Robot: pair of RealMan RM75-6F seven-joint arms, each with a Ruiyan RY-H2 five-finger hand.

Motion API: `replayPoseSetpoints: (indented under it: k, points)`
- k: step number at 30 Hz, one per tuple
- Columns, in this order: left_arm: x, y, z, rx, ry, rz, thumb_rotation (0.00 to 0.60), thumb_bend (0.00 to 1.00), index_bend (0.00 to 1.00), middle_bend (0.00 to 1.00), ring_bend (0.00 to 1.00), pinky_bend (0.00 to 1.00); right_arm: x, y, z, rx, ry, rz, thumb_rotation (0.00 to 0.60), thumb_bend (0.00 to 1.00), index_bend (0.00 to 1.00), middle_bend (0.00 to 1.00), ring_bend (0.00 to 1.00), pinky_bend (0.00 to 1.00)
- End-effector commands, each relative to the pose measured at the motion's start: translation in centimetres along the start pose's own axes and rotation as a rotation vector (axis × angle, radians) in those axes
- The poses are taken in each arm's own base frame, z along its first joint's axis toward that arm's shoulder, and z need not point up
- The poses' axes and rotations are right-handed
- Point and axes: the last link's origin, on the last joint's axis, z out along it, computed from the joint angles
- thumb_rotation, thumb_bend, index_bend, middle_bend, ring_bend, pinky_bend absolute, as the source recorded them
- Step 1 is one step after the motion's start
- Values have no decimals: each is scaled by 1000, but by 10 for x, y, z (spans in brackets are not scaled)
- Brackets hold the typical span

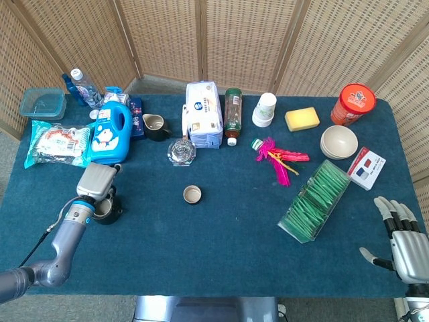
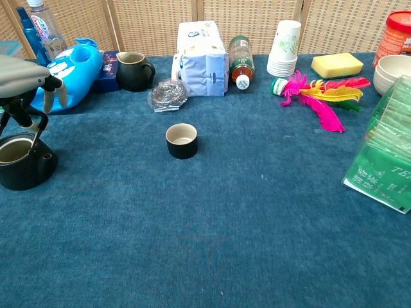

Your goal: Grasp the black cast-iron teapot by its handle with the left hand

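The teapot [image 2: 24,165] sits lidless on the table [image 1: 221,248], just in front of the blue detergent jug [image 1: 110,131]. The left hand [image 2: 26,74] lies over the upright handle [image 2: 26,119] with fingers curling down around it; whether they have closed on it I cannot tell. Cast iron is likely heavy and rigid, so take the arch at its top. The right hand [image 1: 402,235], far from the teapot, hangs open. Open cloth lies toward the small cup [image 1: 192,194]; the jug crowds behind.
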Motion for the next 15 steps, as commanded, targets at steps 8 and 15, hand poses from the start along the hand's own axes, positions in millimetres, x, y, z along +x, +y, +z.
replayPoseSetpoints:
  k: [8,15]
  points:
    - [5,-5,-11,-21,17,-29,600,719,582,720,783,1000,0,-1,-1,5,-8,7,600,0,0,0,0,0]
    - [11,-3,-19,-66,29,-111,600,853,637,778,849,1000,0,-1,-1,7,-13,10,600,0,0,0,0,0]
